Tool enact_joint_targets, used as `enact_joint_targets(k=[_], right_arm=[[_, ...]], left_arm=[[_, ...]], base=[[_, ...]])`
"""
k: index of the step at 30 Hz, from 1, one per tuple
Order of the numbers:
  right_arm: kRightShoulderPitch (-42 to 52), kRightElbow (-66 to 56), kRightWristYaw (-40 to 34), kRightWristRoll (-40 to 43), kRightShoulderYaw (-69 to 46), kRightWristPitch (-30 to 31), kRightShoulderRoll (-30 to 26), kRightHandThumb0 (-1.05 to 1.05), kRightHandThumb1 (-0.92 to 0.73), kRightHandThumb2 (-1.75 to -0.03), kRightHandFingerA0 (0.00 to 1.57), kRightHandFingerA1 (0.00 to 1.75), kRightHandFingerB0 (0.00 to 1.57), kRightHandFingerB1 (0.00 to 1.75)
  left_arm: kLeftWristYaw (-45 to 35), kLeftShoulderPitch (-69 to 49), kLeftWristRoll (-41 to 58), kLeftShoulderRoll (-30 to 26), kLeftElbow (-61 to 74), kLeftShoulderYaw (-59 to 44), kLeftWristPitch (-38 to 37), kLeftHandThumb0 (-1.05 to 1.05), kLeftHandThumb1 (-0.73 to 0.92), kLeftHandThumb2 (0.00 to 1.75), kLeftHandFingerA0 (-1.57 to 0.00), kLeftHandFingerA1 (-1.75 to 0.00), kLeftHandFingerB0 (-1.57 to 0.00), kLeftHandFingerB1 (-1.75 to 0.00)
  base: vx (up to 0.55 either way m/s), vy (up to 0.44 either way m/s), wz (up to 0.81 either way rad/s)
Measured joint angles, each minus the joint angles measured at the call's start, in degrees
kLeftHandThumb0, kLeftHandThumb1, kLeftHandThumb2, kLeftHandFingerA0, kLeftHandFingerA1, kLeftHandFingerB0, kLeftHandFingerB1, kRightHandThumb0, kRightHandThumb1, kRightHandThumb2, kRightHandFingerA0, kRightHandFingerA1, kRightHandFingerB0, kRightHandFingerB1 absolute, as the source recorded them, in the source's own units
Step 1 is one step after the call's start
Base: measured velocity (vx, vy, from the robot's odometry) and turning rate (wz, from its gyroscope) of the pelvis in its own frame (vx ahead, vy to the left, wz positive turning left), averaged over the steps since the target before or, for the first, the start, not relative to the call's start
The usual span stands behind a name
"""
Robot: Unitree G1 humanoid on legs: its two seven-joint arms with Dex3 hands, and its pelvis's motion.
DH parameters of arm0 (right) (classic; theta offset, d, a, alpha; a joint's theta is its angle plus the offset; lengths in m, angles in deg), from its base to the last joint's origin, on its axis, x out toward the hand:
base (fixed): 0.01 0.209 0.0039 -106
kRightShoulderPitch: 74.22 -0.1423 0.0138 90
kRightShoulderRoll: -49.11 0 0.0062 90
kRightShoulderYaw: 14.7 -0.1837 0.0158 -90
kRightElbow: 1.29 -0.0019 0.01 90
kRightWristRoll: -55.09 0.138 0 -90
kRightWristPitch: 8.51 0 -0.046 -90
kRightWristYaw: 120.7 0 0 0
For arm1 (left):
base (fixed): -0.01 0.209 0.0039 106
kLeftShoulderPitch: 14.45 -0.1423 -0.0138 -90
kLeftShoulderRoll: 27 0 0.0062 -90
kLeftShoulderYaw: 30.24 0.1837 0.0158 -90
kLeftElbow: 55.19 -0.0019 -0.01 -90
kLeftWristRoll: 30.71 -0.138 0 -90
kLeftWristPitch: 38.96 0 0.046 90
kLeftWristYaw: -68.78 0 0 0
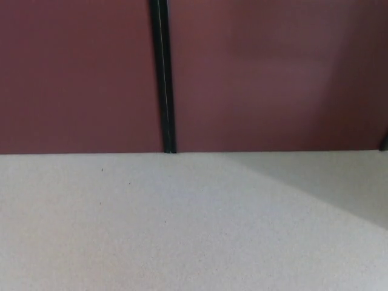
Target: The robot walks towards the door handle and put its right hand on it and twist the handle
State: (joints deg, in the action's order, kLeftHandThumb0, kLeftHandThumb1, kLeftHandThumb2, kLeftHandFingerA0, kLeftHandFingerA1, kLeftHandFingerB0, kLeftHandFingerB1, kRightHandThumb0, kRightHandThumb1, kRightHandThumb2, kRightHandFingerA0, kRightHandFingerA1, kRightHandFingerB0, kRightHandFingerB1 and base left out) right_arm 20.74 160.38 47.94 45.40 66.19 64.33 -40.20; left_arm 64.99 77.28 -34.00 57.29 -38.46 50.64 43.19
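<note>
A dark red door fills the upper left. A black gap divides it from a second door. Below lies the pale floor. No handle or hand shows here.

Pale speckled floor meets dark red panels

- Left arm and left hand: neither shows anywhere in the head view, not even at the left edge of the frame.
- Right arm and right hand: neither shows either; the right edge and the lower corners of the frame hold no part of the robot.
</note>
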Motion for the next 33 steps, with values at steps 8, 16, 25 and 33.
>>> enact_joint_targets(k=[8,16,25,33], right_arm=[[0.1,1.3,-1.7,0.1,0.1,-3.1,0.0,-0.2,-0.65,-0.59,0.68,0.52,0.56,0.45],[-0.1,2.0,-2.3,0.1,0.0,-4.1,0.2,-0.19,-0.65,-0.59,0.68,0.52,0.56,0.45],[0.3,2.2,-2.9,0.7,-0.4,-4.4,-0.2,-0.19,-0.66,-0.59,0.68,0.52,0.56,0.45],[0.9,2.4,-3.0,1.3,-0.2,-4.7,0.6,-0.19,-0.65,-0.59,0.68,0.52,0.56,0.45]], left_arm=[[-0.6,-0.2,0.0,0.0,-1.2,-0.5,-1.7,-0.2,0.45,0.76,-0.58,-0.77,-0.42,-0.69],[-0.6,-0.2,-0.2,-0.3,-1.7,-0.4,-2.4,-0.2,0.45,0.76,-0.6,-0.77,-0.42,-0.69],[-0.5,-0.5,-0.2,-0.2,-1.8,0.0,-3.0,-0.2,0.45,0.75,-0.64,-0.79,-0.42,-0.69],[-0.7,-1.3,-0.1,-1.1,-2.0,-0.5,-3.3,-0.19,0.45,0.77,-0.59,-0.77,-0.41,-0.69]], base=[[0.0,0.0,0.0],[0.03,-0.008,0.11],[0.05,0.003,-0.01],[0.25,0.135,0.01]])
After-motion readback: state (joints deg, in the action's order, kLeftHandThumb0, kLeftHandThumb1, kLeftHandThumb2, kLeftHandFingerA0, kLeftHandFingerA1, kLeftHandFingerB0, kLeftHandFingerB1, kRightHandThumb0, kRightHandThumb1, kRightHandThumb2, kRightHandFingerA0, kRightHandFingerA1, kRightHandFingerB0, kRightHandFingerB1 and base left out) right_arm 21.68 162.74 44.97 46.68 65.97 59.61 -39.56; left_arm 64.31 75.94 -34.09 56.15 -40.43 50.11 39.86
